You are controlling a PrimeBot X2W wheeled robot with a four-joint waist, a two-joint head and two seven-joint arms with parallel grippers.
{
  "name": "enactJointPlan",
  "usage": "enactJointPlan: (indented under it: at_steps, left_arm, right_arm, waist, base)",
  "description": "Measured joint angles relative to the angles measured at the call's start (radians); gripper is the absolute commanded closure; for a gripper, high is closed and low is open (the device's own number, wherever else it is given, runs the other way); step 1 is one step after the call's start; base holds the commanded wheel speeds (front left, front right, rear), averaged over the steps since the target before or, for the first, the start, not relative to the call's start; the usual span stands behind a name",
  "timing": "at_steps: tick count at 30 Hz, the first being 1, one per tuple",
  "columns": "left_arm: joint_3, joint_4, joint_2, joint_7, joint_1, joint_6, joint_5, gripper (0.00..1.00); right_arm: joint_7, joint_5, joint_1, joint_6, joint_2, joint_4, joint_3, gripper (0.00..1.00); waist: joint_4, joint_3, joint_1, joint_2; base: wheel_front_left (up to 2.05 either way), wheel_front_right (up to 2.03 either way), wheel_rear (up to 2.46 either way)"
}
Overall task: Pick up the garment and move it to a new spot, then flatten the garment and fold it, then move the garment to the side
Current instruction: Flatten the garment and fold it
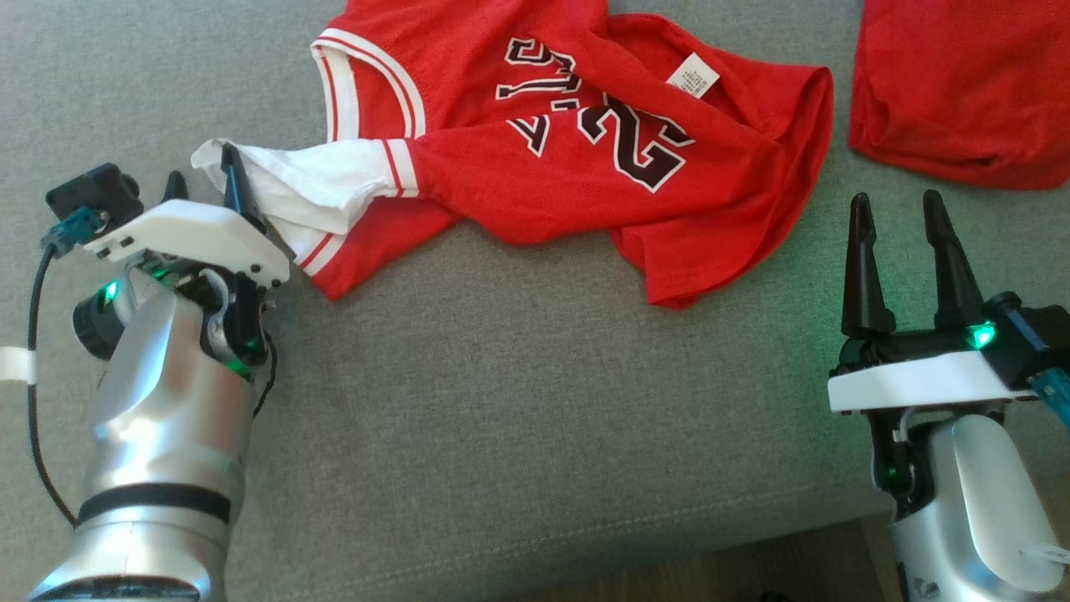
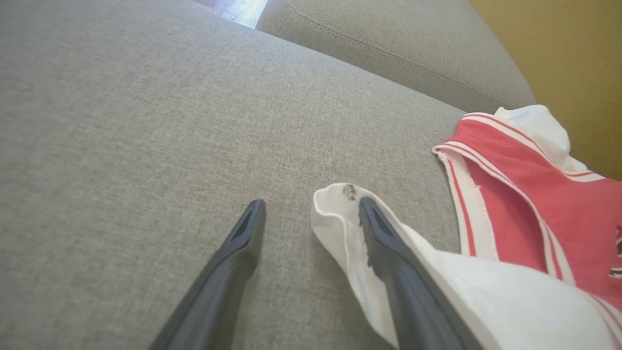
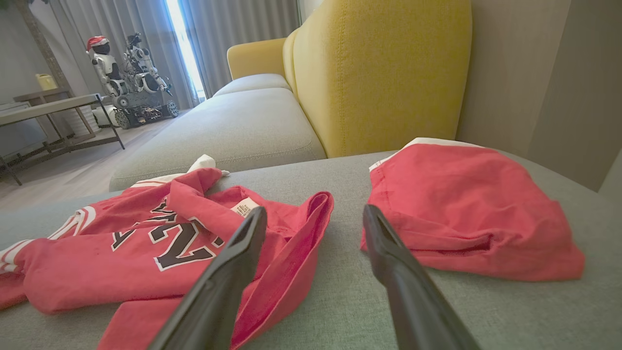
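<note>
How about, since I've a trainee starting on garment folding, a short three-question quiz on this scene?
1. True or false: the red jersey lies flat and neatly folded on the grey cushion.
2. Which part of the jersey is at the left gripper's fingertips? A: its white part. B: its sewn-in label. C: its printed number.
3. Short answer: what lies on the cushion beyond the open right gripper, apart from the jersey?
Key: 1 false, it is crumpled. 2 A. 3 a second red garment.
</note>
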Motion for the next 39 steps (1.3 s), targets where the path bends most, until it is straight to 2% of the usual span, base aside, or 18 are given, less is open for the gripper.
enactJointPlan:
  at_steps: [4, 5, 6, 10, 15, 23, 28, 29, 31, 35, 39]
  left_arm:
    - [-0.001, 0.031, 0.000, -0.007, -0.027, -0.008, -0.001, 0.00]
    - [-0.001, 0.040, 0.000, -0.008, -0.034, -0.009, -0.006, 0.15]
    - [-0.001, 0.048, 0.000, -0.012, -0.041, -0.009, -0.007, 1.00]
    - [-0.006, 0.061, 0.000, -0.035, -0.045, -0.025, -0.006, 1.00]
    - [-0.008, 0.026, -0.001, -0.059, -0.042, -0.040, 0.003, 1.00]
    - [0.002, -0.148, -0.015, -0.061, 0.051, -0.042, 0.046, 1.00]
    - [0.001, -0.203, -0.034, -0.061, 0.103, -0.043, 0.059, 1.00]
    - [0.000, -0.214, -0.039, -0.061, 0.117, -0.043, 0.066, 1.00]
    - [0.002, -0.234, -0.040, -0.061, 0.129, -0.042, 0.067, 1.00]
    - [0.007, -0.260, -0.042, -0.061, 0.142, -0.042, 0.068, 1.00]
    - [0.016, -0.272, -0.046, -0.061, 0.166, -0.041, 0.076, 1.00]
  right_arm:
    - [0.000, 0.002, 0.000, 0.000, 0.000, 0.004, 0.001, 0.00]
    - [0.000, 0.002, 0.000, 0.000, 0.000, 0.004, 0.001, 0.00]
    - [0.000, 0.002, -0.001, 0.000, 0.000, 0.004, 0.001, 0.00]
    - [0.000, 0.004, -0.001, 0.000, 0.000, 0.004, 0.007, 0.00]
    - [0.000, 0.041, -0.001, 0.000, 0.000, 0.034, 0.071, 0.00]
    - [0.046, 0.033, 0.001, 0.000, 0.000, 0.047, 0.232, 0.00]
    - [0.082, 0.026, 0.001, 0.000, -0.001, 0.056, 0.316, 0.00]
    - [0.111, 0.032, 0.003, 0.000, -0.001, 0.061, 0.376, 0.00]
    - [0.140, 0.048, 0.008, 0.000, -0.001, 0.065, 0.429, 0.00]
    - [0.176, 0.064, 0.023, 0.000, -0.002, 0.071, 0.468, 0.00]
    - [0.182, 0.064, 0.065, 0.000, -0.016, 0.069, 0.448, 0.00]
  waist:
    - [-0.005, 0.006, 0.0000, 0.0000]
    - [-0.006, 0.007, 0.0000, 0.0000]
    - [-0.007, 0.007, 0.0000, 0.0000]
    - [-0.005, 0.007, 0.0000, 0.0000]
    - [0.012, -0.003, 0.0000, 0.0000]
    - [0.059, -0.028, 0.0000, 0.0000]
    - [0.084, -0.041, 0.0000, 0.0000]
    - [0.094, -0.050, 0.0000, 0.0000]
    - [0.101, -0.059, 0.0000, 0.0000]
    - [0.106, -0.070, 0.0000, 0.0000]
    - [0.100, -0.085, 0.0000, 0.0000]
  base:
    - [0.00, 0.00, 0.00]
    - [0.00, 0.00, 0.00]
    - [0.00, 0.00, 0.00]
    - [0.00, 0.00, 0.00]
    - [0.00, 0.00, 0.00]
    - [0.00, 0.00, 0.00]
    - [0.00, 0.00, 0.00]
    - [0.00, 0.00, 0.00]
    - [0.00, 0.00, 0.00]
    - [0.00, 0.00, 0.00]
    - [0.00, 0.00, 0.00]
